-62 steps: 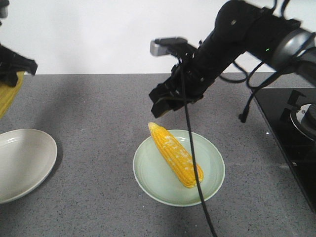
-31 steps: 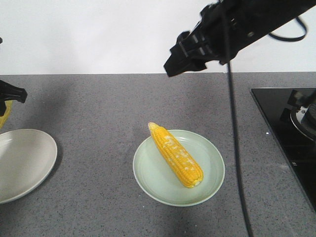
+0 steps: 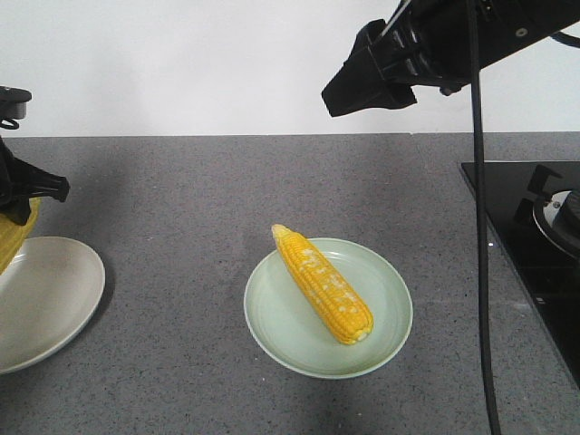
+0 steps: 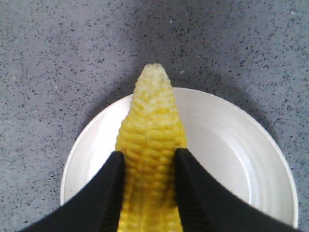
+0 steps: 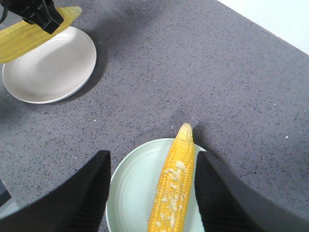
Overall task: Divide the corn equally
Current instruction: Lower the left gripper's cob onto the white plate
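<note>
The right claw has been raised further from the pale green plate, fingers spread wide and empty; the left claw has been lowered toward the white plate. A tapered, knobbly yellow cob is clamped there. Another cob lies diagonally on the glossy green plate, on the speckled grey bench.
</note>
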{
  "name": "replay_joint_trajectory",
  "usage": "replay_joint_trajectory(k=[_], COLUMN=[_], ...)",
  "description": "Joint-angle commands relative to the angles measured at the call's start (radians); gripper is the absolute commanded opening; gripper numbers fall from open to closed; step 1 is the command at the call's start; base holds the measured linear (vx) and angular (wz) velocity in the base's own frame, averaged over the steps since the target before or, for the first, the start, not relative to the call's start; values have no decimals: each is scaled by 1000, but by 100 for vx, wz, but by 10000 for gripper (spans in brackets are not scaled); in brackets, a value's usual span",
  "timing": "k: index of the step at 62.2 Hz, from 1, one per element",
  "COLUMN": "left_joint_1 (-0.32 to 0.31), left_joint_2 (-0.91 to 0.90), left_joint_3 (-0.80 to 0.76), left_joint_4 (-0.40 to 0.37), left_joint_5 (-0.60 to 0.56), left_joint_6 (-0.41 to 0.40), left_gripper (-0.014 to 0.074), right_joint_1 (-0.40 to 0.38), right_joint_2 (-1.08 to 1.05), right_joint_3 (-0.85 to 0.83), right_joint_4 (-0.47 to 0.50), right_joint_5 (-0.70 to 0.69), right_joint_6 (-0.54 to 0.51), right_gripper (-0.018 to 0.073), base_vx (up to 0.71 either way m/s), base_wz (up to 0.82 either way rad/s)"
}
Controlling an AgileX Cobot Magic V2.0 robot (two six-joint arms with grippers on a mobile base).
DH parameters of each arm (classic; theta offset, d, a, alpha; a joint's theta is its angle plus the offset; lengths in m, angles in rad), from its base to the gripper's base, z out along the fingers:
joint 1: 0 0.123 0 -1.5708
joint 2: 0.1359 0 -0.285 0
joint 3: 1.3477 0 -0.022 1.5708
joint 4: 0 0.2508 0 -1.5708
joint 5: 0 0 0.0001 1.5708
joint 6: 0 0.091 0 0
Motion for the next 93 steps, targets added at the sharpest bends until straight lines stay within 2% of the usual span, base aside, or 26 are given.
replay_joint_trajectory(k=[1, 21, 34, 55, 65, 71, 77, 93], left_joint_1=[0, 0, 0, 0, 0, 0, 0, -1], left_joint_2=[-41, -41, -41, -41, -42, -46, -67, -167], left_joint_3=[-23, -23, -23, -23, -23, -23, -23, -18], left_joint_4=[8, 9, 9, 5, -58, -111, -178, -271], left_joint_5=[-31, -26, -7, 21, 37, 43, 23, -10], left_joint_6=[-30, -77, -77, -84, -81, -71, -22, 98], left_gripper=[106, 340, 406, 405, 400, 386, 349, 143], right_joint_1=[-2, -2, -2, -2, -2, -2, -2, -2], right_joint_2=[-39, -39, -39, -39, -42, -53, -76, -145], right_joint_3=[-23, -23, -23, -23, -23, -23, -23, -23], right_joint_4=[12, 11, 11, 10, -7, -7, -9, -59], right_joint_5=[21, 21, 21, 21, 21, 21, 21, 13], right_joint_6=[-7, -6, -3, 1, 2, 3, 3, -4], right_gripper=[380, 380, 380, 380, 363, 321, 263, 45], base_vx=[0, 0, 0, 0, 0, 0, 0, 0], base_wz=[0, 0, 0, 0, 0, 0, 0, 0])
